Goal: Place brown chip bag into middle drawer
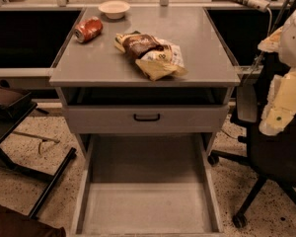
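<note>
1 brown chip bag (pixel 150 53) lies crumpled on the grey tabletop (pixel 202 38), near its middle and towards the front edge. Its dark brown end points to the back and its cream-yellow end to the front. 2 other things share that top, both well apart from the bag: a red soda can (pixel 88 29) on its side near the left edge, and a white bowl (pixel 114 9) at the back.

Below the tabletop is a dark open gap, then a grey drawer front (pixel 187 118) with a black handle (pixel 147 117), pushed in. Under it the middle drawer (pixel 148 206) is pulled far out towards me, its flat grey floor in plain view between low side walls.

My gripper (pixel 278 115) hangs at the right edge of the view, off the table's right side and in front of a black office chair (pixel 281 157). It is well apart from the bag and holds nothing; it is wide open. A black stand (pixel 10 102) sits left of the cabinet on the speckled floor (pixel 34 157).
</note>
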Robot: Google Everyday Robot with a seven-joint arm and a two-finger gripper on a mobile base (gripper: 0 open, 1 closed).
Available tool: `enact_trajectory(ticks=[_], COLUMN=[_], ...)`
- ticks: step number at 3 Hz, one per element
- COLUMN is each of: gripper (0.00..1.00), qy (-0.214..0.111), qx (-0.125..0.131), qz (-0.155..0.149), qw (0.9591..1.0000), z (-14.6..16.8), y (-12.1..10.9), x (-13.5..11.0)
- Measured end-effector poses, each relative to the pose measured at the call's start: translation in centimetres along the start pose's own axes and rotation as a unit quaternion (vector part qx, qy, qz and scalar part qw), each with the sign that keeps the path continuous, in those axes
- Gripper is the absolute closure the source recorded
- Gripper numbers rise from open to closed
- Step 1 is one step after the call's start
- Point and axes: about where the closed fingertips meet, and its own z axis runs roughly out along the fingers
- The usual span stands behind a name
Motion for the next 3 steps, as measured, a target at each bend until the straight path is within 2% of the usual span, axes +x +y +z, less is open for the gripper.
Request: enact_trajectory(ticks=[1, 2, 3], gripper=[0.00, 0.00, 0.00], qy=[0.000, -0.009, -0.037], qx=[0.000, 0.025, 0.064], qz=[0.000, -0.007, -0.003], qw=[1.0000, 0.9996, 0.9973], z=[0.0, 0.5, 2.0], y=[0.0, -1.6, -6.8], x=[0.0, -1.4, -5.0])
